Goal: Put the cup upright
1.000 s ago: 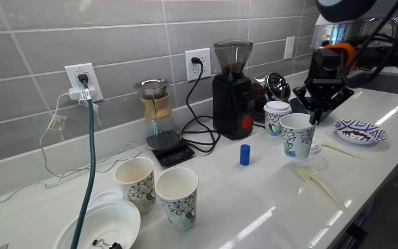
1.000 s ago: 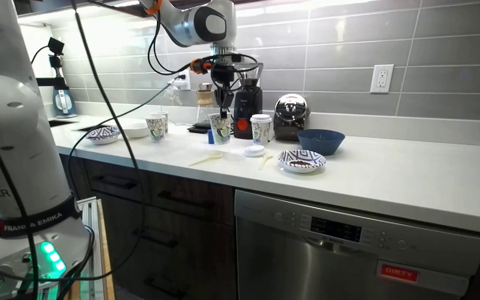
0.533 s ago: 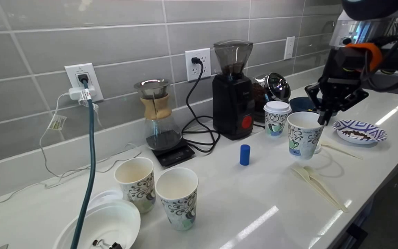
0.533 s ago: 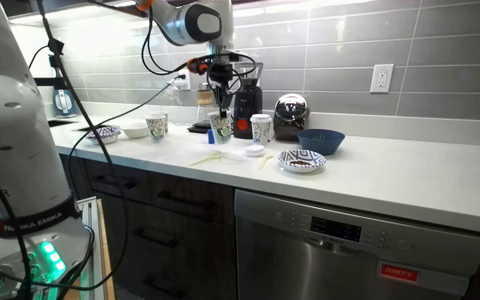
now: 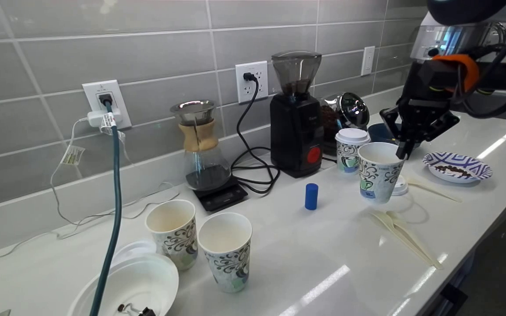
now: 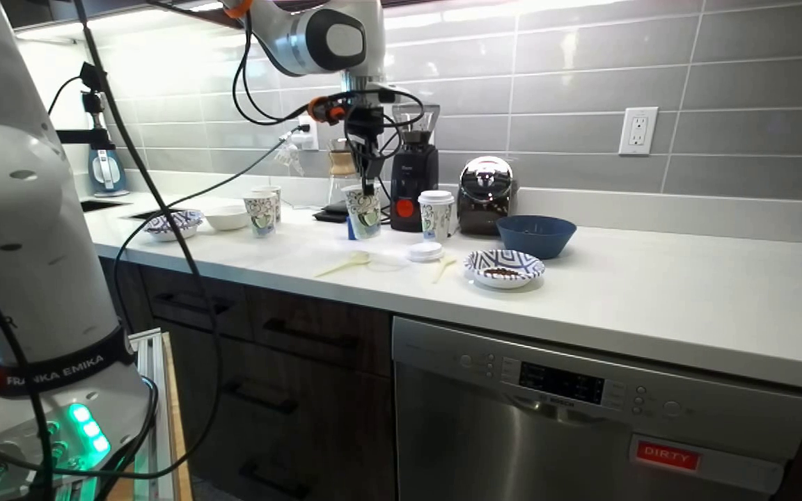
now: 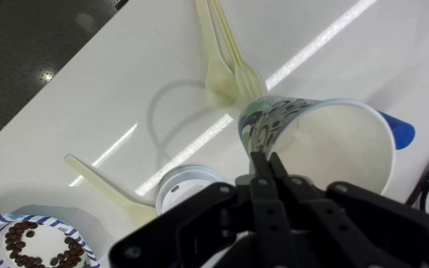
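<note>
The white patterned paper cup [image 5: 378,181] hangs from my gripper [image 5: 403,151], its open mouth up and its body slightly tilted. It also shows in an exterior view [image 6: 364,214]. Its base appears a little above the counter. In the wrist view I look into the cup [image 7: 333,145]. The gripper's fingertips [image 7: 269,160] are shut on the near rim, one finger inside the wall and one outside. A pair of similar paper cups [image 5: 230,263] stands apart, closer to the camera in an exterior view.
A blue cylinder [image 5: 311,196] stands beside the held cup. A pale spoon and fork [image 5: 404,235], a loose lid [image 7: 188,190] and a lidded cup [image 5: 352,150] are close by. A patterned bowl with beans [image 6: 505,259], a blue bowl [image 6: 537,236] and a black grinder [image 5: 296,131] stand around.
My gripper and the held cup shifted slightly right in an exterior view, then back left. The cup stays gripped at the rim. Other objects have not moved.
</note>
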